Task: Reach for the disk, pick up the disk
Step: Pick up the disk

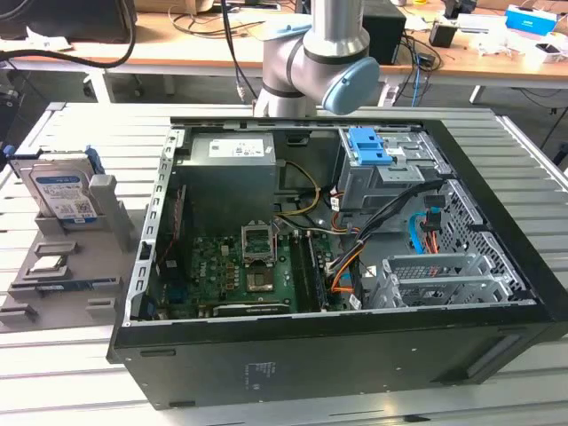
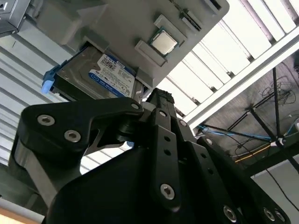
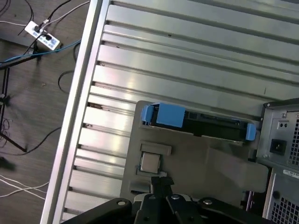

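Plainly, the disk (image 1: pixel 60 189) stands upright in a grey holder (image 1: pixel 108 202) on the worktop (image 1: pixel 62 377), at nine o'clock from the open computer case (image 1: pixel 355 355) in the exterior view. The end effector (image 2: pixel 159 96) hangs apart from it, grasping nothing; it is shut.

Exterior view: high and set back, looking down into the open black computer case (image 1: pixel 355 355) on the slatted aluminium table (image 1: pixel 71 373)
First wrist view: well above the grey plastic holder tray (image 3: pixel 224 163), facing almost straight down
Second wrist view: close behind the black gripper (image 2: pixel 156 95), facing along it, apparently rolled over
Shared: all three take in the tray, the silver-grey disk with blue rails (image 1: pixel 62 191) and the small square silver chip (image 1: pixel 49 264)
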{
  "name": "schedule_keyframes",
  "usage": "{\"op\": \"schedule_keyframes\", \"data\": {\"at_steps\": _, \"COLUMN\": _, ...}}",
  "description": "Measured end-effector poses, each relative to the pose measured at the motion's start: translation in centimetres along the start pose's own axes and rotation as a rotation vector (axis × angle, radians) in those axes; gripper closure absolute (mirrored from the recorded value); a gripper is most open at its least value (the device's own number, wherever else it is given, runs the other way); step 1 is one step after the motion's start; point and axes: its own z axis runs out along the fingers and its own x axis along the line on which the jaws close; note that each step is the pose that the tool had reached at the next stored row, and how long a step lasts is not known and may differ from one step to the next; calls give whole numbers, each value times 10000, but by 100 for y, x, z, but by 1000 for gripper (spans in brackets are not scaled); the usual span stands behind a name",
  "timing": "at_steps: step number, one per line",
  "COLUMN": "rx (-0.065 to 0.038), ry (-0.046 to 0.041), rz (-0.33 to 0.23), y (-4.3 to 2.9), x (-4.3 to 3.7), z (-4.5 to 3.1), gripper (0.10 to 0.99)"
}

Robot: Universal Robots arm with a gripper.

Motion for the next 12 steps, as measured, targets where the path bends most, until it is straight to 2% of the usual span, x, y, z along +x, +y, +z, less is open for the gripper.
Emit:
{"op": "schedule_keyframes", "data": {"at_steps": 2, "rx": 0, "ry": 18, "rz": -481, "y": 0, "x": 0, "z": 0, "gripper": 980}}
{"op": "schedule_keyframes", "data": {"at_steps": 6, "rx": 0, "ry": 40, "rz": -1072, "y": 0, "x": 0, "z": 0, "gripper": 980}}
{"op": "schedule_keyframes", "data": {"at_steps": 9, "rx": 1, "ry": 73, "rz": -1928, "y": 0, "x": 0, "z": 0, "gripper": 980}}
{"op": "schedule_keyframes", "data": {"at_steps": 12, "rx": 1, "ry": 92, "rz": -2425, "y": 0, "x": 0, "z": 0, "gripper": 980}}
